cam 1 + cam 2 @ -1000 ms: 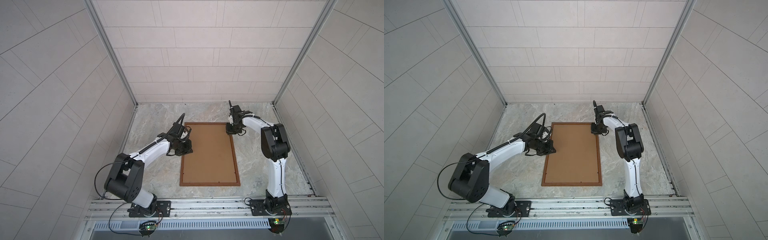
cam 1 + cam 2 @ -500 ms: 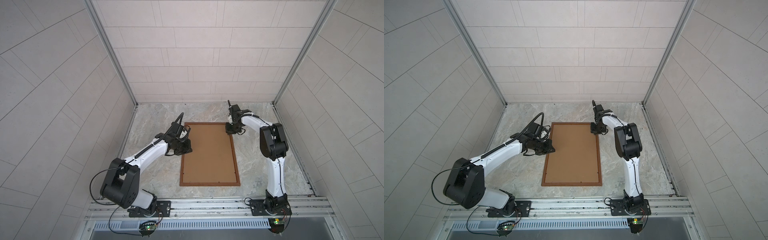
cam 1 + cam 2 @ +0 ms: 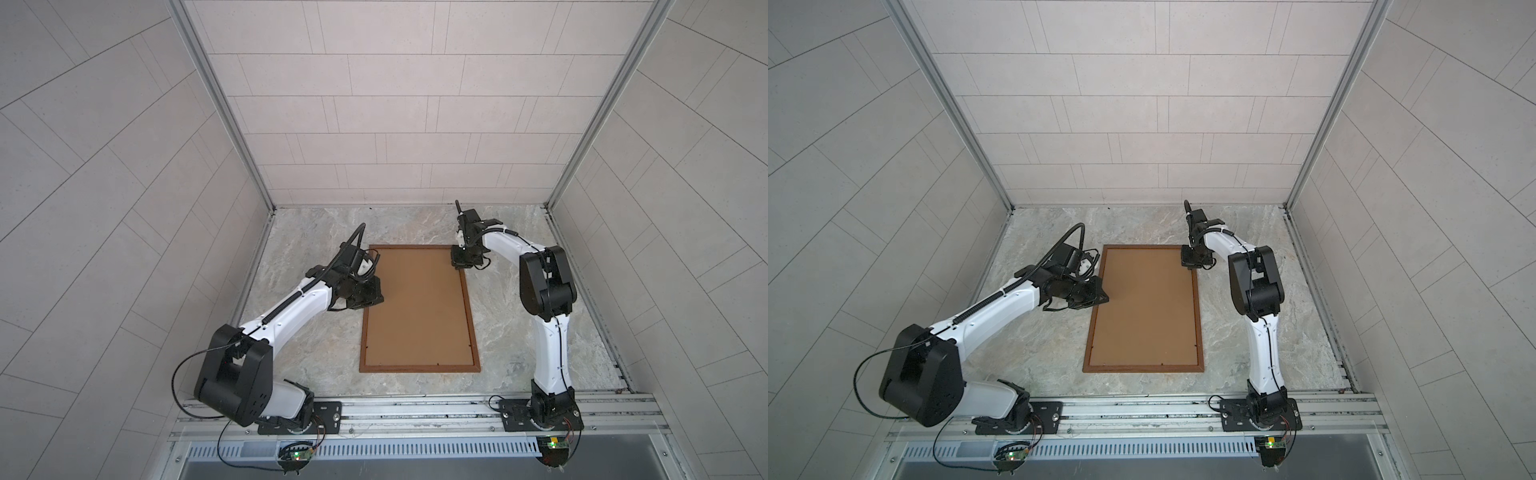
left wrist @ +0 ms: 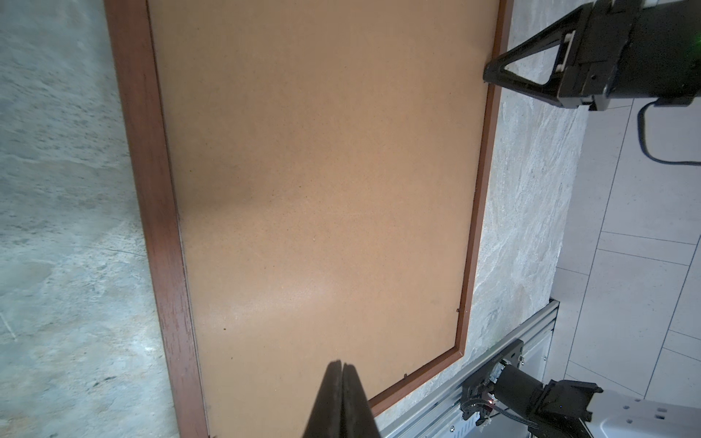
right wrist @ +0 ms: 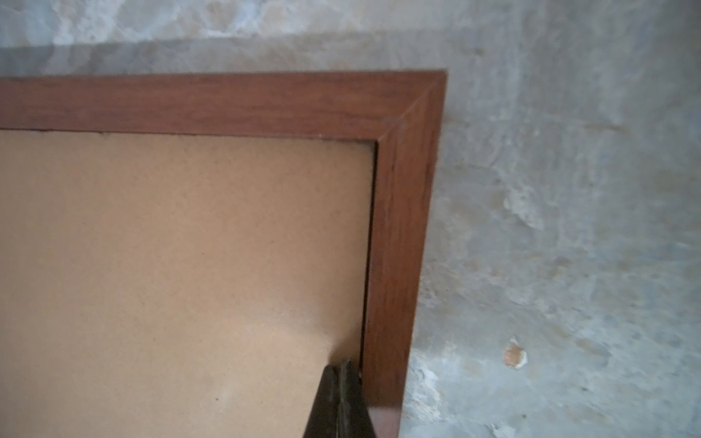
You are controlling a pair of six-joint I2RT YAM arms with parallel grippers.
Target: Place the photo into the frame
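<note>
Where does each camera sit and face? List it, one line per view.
Both top views: high above the base rail, looking down on the frame and backing board; left arm, right arm whole.
Left wrist: low over the board; shut left gripper, right gripper opposite.
Right wrist: above the frame's corner; shut right gripper.
Shared: frame, board.

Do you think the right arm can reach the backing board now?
Probably yes: the shut right hand sits at the edge of the backing board beside the frame, nothing in between.
</note>
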